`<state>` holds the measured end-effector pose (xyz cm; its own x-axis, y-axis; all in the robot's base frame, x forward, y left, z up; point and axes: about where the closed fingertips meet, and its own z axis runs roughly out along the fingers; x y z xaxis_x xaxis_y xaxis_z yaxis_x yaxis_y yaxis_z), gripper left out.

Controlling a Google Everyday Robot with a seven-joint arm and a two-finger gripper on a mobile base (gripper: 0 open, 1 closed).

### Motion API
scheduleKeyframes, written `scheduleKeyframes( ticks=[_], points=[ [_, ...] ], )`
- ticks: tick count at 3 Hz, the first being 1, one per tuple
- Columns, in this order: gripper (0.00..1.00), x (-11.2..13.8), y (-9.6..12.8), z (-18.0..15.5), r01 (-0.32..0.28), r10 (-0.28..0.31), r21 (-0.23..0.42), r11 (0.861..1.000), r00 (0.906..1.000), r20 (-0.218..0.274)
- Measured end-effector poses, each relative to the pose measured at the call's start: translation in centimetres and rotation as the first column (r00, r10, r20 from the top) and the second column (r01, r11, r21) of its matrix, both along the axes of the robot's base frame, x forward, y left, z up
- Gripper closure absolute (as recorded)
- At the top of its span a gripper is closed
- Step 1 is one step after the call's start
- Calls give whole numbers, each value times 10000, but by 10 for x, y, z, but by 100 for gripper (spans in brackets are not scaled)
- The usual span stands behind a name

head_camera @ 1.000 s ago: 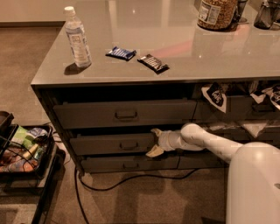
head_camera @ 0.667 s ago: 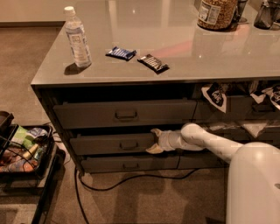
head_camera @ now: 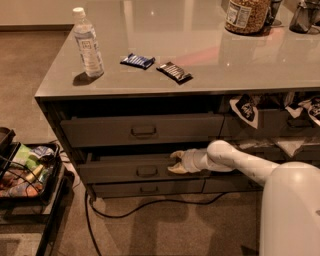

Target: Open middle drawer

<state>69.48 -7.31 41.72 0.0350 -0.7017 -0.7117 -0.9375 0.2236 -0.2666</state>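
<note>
Pulling stage: middle drawer (head_camera: 110,171) judged barely ajar; end effector (head_camera: 175,162) seen nearly shut at its front's upper edge, right of the pull (head_camera: 146,171). Straight outward draw required.

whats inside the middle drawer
Only a dark sliver above the middle drawer front shows; nothing visible in it. The gripper sits at its top edge, and the upper drawer covers the rest.

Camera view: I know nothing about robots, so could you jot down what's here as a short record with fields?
middle drawer: seems pulled out slightly
gripper: at that drawer's front, just right of its loop pull
arm: white, reaching in from the right
countertop: water bottle, blue snack bar, dark snack bar, jar
floor: dark cable under the drawers
</note>
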Motion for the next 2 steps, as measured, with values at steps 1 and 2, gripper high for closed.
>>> scheduleKeyframes(
  ticks=[1,2],
  points=[
    [100,0,-1,2,-1,1,0,10000,10000,-1],
    [100,-17,1,-2,-657,659,42,9978,9969,-435]
  ],
)
